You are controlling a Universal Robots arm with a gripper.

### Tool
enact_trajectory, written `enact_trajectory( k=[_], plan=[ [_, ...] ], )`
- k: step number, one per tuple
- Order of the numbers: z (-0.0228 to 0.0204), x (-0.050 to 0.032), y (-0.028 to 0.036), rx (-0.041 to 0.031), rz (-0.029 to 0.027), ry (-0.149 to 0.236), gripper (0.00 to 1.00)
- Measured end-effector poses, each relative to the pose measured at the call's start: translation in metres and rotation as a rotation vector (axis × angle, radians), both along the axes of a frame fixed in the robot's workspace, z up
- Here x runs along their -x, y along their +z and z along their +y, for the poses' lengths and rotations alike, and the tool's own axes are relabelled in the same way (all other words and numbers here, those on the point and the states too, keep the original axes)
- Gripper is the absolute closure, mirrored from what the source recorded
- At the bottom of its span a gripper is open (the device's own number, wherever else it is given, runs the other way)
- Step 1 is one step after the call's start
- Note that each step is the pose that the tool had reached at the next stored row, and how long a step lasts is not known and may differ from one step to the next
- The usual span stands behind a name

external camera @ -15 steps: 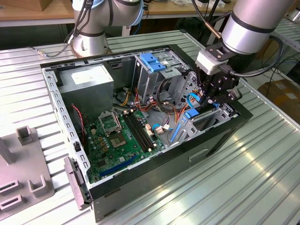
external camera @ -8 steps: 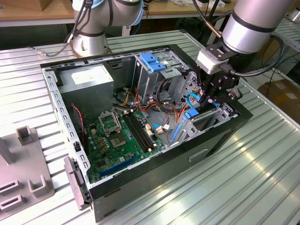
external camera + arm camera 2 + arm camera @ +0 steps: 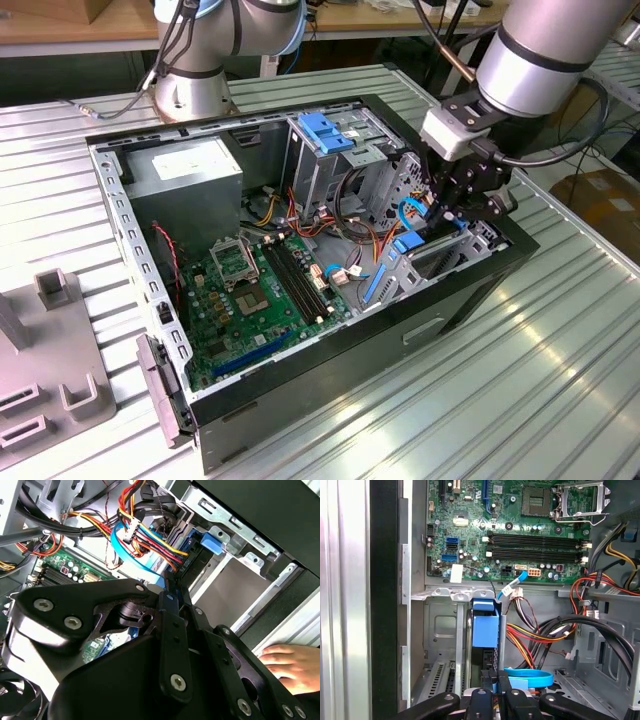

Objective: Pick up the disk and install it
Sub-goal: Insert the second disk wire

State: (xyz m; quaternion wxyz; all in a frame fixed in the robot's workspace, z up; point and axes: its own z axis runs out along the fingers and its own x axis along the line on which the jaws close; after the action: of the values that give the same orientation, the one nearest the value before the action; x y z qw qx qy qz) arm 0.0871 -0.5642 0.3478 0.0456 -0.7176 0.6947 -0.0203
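The disk stands on edge in a metal bay at the corner of the open computer case, its blue carrier toward the motherboard. The blue carrier end also shows in the second wrist view, and as a blue patch of the disk in the exterior view. My gripper reaches down into that bay with its black fingers nearly together, tips at the disk's near end. A thin edge of the blue carrier seems held between them. In the exterior view the gripper hangs over the case's right corner.
Bundles of coloured cables and a blue flat cable crowd beside the bay. The green motherboard, a grey power supply box and a drive cage with a blue handle fill the case. A person's hand rests outside it.
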Motion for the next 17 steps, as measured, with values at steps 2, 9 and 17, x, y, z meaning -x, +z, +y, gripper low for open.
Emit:
enact_trajectory(
  k=[2, 9, 17],
  plan=[
    [-0.0003, 0.0000, -0.0003, -0.0001, 0.0000, 0.000, 0.84],
    [-0.0007, 0.0000, -0.0029, 0.0001, 0.0000, -0.001, 0.84],
    [-0.0014, 0.0000, -0.0085, -0.0011, 0.0001, -0.001, 0.84]
  ],
)
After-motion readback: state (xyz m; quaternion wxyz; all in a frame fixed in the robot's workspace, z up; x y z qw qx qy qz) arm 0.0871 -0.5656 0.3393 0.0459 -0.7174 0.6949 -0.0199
